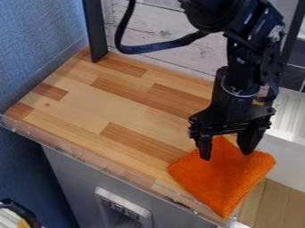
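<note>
The black gripper (226, 153) hangs down at the right side of the camera view, over an orange cloth (223, 178). Its two fingers stand well apart, with part of the cloth visible between them. The cloth lies roughly flat in a diamond shape at the front right corner of the wooden counter (119, 102), one corner reaching the front edge. Whether the fingertips touch the cloth, I cannot tell.
A clear plastic strip (77, 153) runs along the counter's front edge. A white ribbed metal surface (292, 116) adjoins at the right. Behind are a dark upright post (94, 31) and a whitish plank wall (161, 26). A blue wall (35, 40) borders the left.
</note>
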Available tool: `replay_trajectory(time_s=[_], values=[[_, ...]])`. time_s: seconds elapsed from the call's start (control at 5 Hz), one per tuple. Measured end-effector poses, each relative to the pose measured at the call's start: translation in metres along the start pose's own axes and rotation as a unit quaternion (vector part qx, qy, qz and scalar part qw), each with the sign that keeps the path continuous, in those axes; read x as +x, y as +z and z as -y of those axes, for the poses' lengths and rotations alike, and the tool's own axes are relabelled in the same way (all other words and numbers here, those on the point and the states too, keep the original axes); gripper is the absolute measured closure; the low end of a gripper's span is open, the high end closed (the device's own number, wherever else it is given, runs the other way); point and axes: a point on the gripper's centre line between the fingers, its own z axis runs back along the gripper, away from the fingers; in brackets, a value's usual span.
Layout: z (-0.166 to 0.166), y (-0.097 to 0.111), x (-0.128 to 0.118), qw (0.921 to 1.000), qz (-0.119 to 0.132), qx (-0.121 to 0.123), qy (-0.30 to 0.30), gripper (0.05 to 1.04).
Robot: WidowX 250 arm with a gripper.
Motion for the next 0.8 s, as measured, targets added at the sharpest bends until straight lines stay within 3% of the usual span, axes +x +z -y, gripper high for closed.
replay_trajectory(time_s=[0.4,0.8], values=[[-0.0076,-0.0001,-0.007,0.9993,-0.008,0.03,0.021,0.084],[-0.0053,0.0051,-0.0097,0.999,-0.023,0.031,0.022,0.084]])
